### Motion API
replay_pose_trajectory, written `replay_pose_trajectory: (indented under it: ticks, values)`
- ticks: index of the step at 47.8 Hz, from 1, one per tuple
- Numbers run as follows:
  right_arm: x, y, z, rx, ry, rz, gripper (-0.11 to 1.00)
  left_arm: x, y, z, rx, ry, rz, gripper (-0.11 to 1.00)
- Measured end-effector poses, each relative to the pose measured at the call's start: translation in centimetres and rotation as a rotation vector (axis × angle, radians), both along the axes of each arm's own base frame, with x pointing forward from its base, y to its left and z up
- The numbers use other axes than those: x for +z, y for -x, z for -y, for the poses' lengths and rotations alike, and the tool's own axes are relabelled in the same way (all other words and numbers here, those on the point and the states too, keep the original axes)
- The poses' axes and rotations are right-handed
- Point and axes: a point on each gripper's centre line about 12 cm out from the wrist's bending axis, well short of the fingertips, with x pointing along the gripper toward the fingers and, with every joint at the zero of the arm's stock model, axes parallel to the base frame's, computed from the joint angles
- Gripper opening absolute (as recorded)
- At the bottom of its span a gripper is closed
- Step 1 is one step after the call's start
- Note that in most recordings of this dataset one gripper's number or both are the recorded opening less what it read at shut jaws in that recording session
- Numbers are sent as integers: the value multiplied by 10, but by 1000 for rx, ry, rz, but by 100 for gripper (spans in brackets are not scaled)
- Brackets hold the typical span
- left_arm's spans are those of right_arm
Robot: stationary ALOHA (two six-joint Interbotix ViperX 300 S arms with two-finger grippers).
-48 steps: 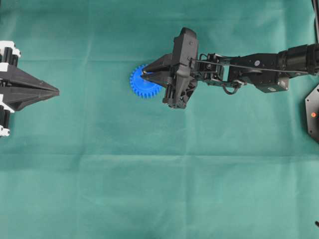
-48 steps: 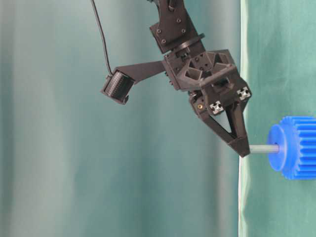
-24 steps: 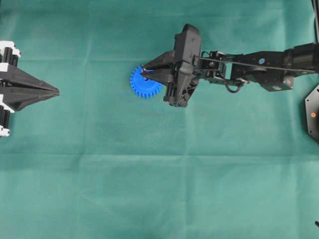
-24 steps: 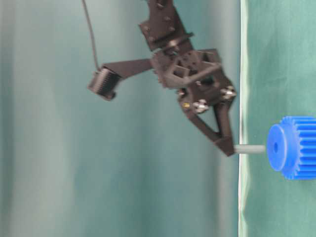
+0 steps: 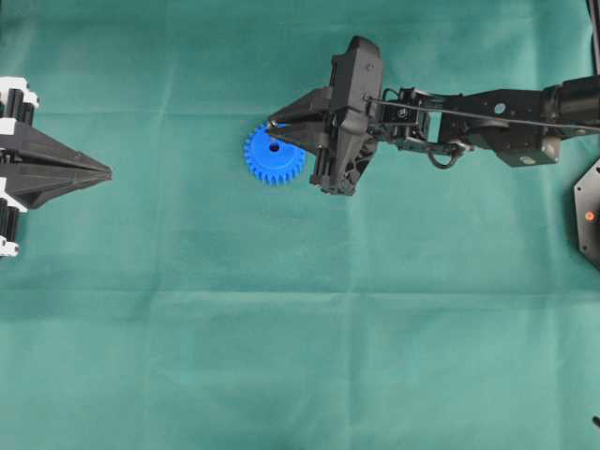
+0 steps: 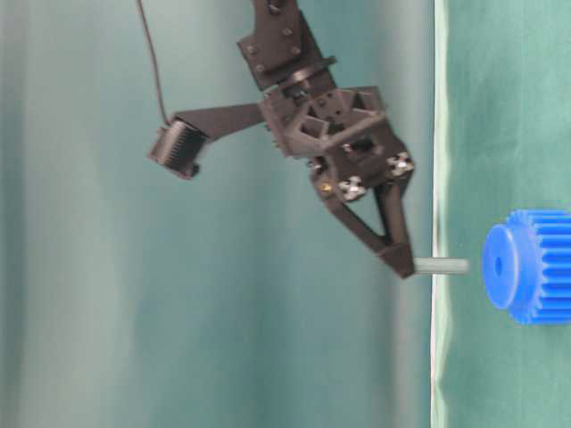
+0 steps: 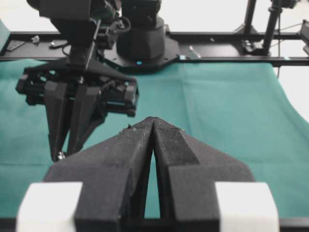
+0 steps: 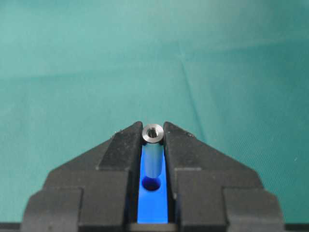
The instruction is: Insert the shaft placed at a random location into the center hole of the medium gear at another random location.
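Shaft (image 6: 442,266) pulled clear of gear (image 6: 531,266), still gripped

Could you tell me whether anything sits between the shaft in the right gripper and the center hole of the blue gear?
Nothing visible does. The right gripper holds the shaft apart from the medium gear, with only open air before the center hole.

The shaft (image 8: 153,151) looked like smooth, dull-grey metal. The medium gear (image 5: 273,155) was bright blue plastic, faintly glossy. The right gripper (image 8: 153,133) showed matt, layered black plastic; green cloth (image 5: 300,328) looked matt, creased.
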Motion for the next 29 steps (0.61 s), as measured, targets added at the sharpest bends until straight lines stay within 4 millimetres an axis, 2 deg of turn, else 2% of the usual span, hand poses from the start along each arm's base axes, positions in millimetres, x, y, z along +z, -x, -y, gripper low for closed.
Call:
replay_pose_trajectory:
  ticks: [10, 29]
  values:
    - [-17, -2, 0, -1, -7, -31, 14, 0, 0, 0, 0, -3, -1, 0]
    - [-22, -8, 1, -8, -10, -11, 14, 0, 0, 0, 0, -1, 0, 0]
